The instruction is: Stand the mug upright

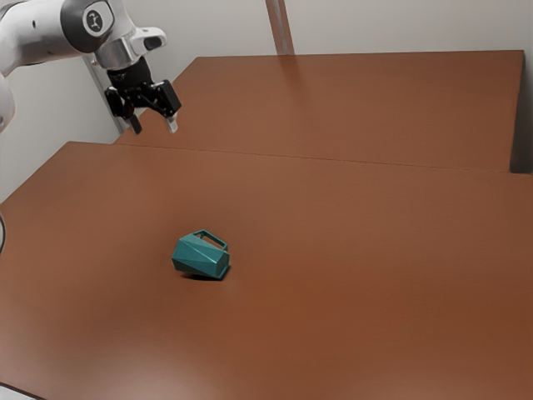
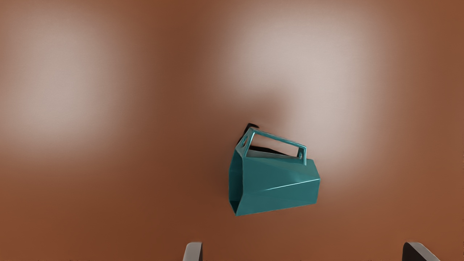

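The black two-finger pincer (image 1: 156, 127) is seen held high above the bench, its fingers parted widely and nothing gripped between them. In the wrist view, the two grey fingertips are shown well apart at the edge, with brown surface visible between. The pincer is carried by a white robot arm (image 1: 33, 37) with dark joint rings, extended from the exterior view's upper left. Out beyond the fingertips, and touched by neither, a teal, faceted mug (image 1: 200, 254) is pictured lying on its side on the bench, toward the exterior view's right from the pincer and well below it. Its wide, angular mouth (image 2: 235, 181) is opened sideways, and its length is laid roughly along the line from one fingertip to the other. The angular, open-framed teal handle (image 2: 281, 137) is turned to the side away from the fingertips, and a dark shadow is cast beside it. The mug is supported by a broad, smooth, reddish-brown bench (image 1: 333, 317), which is crossed by a thin seam and marked by soft pale patches of reflected light. Farther back, a pale, plain wall (image 1: 400, 25) is broken by a narrow brown upright strip (image 1: 280, 25).
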